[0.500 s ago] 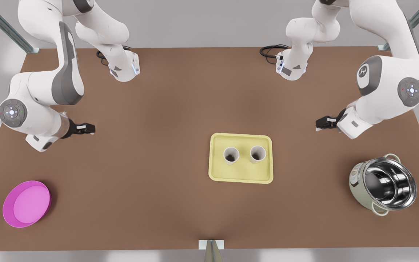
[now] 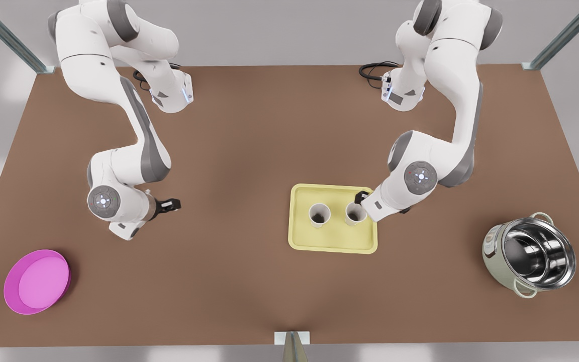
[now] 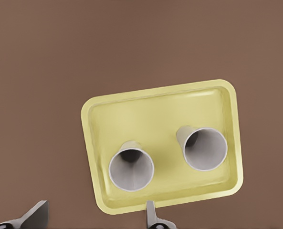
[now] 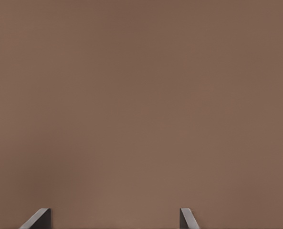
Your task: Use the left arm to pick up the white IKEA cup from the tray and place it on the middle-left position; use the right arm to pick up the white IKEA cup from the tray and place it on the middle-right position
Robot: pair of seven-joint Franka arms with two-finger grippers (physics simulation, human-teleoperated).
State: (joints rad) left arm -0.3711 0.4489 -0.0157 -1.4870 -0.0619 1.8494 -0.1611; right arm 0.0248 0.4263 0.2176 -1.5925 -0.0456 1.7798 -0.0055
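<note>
Soft, even light from overhead fills my front view. The brown table [image 2: 249,100] reads bright toward the frame's left and right edges and dims to a broad, diffuse darker patch at centre. Shadows are faint and soft-edged: a thin one hugs the right side of the magenta dish [image 2: 38,281] at lower left. At lower right, the steel pot [image 2: 538,254] throws hard white highlights and dark reflections off its inner wall. The two cups [image 2: 319,215] on the pale tray [image 2: 332,244] go dark inside. In my left wrist view the cup [image 3: 131,169] walls glow pale grey; the right wrist view gives flat, evenly lit brown.
</note>
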